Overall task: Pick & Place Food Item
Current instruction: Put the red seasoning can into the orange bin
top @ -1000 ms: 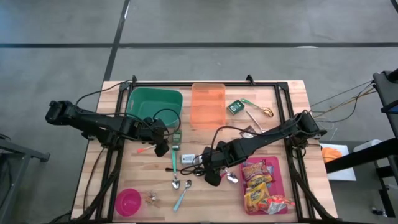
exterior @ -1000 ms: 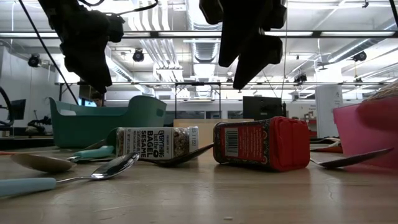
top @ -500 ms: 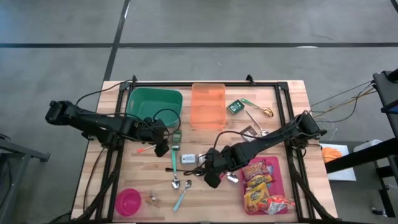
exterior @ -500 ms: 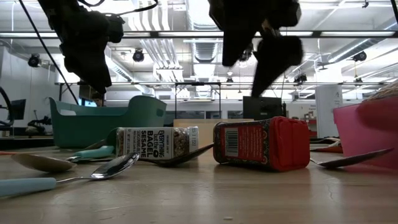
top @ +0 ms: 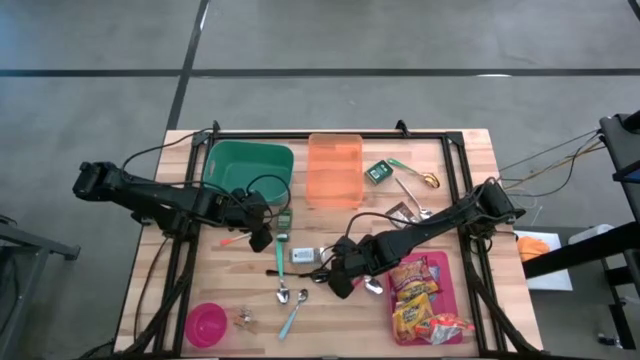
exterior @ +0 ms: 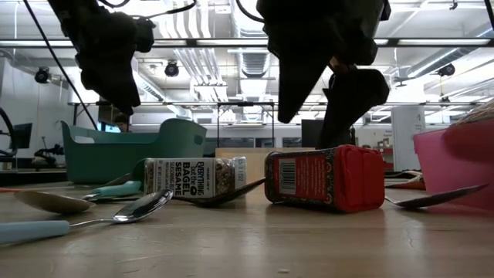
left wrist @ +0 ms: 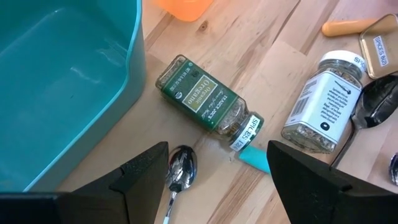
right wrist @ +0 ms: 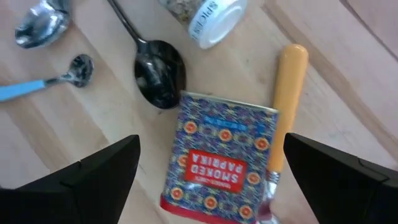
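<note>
Pale wooden planks make up the surface [top: 470,150], which sits on a grey floor. The right claw [exterior: 328,96] hangs just above a red tin of smoked paprika [right wrist: 221,158], its two dark fingers [right wrist: 81,174] spread wide to either side of the tin and touching nothing; the tin lies flat on its side near the middle of the surface, with a yellow-handled utensil [right wrist: 285,102] along one edge and a black spoon [right wrist: 160,81] at one corner. In the low view the tin shows below the claw, beside a jar of bagel sesame seasoning [exterior: 194,177] that also lies on its side. The left claw [left wrist: 217,180] hovers released over a green oregano jar [left wrist: 205,102] lying next to the teal bin [top: 247,165]; a small metal spoon [left wrist: 180,171] rests by that jar. An orange container [top: 334,168] stands beside the teal bin, a pink tray [top: 436,262] holding snack packets [top: 415,290] sits at the right side, and a pink bowl [top: 206,323] lies near the left front corner.
</note>
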Robot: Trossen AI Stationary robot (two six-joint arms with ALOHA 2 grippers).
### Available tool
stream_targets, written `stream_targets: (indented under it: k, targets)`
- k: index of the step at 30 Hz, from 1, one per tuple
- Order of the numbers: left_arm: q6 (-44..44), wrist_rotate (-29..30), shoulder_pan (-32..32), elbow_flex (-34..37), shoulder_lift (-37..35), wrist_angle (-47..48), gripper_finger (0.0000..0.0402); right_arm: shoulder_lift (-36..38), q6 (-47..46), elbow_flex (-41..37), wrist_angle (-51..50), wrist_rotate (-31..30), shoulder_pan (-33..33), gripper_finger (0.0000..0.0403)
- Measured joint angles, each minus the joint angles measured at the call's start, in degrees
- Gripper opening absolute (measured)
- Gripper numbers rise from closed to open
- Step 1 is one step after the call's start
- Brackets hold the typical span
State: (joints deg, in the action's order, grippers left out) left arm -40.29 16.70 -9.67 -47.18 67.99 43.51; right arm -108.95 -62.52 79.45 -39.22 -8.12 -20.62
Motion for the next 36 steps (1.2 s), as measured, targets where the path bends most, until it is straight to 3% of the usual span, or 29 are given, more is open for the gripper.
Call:
stream_targets:
  k: [21,25,30,36]
  targets:
    - [0.4,-0.1,0.0,1.3,0.0,-0.7,0.0275,-7.5,4.7,1.6,0.4,-0.8,0.2,0.0387]
    - [0.4,-0.3,0.0,1.8,0.0,-0.9,0.0275,-7.1,5.8,1.9,0.4,-0.9,0.2,0.0354]
    - [0.4,-0.3,0.0,1.9,0.0,-1.8,0.0275,-7.1,6.2,1.9,0.3,-0.9,0.1,0.0277]
    - [4.2,-0.4,0.0,1.9,0.0,-7.3,0.0275,-7.3,7.3,1.9,0.4,-0.9,0.1,0.0275]
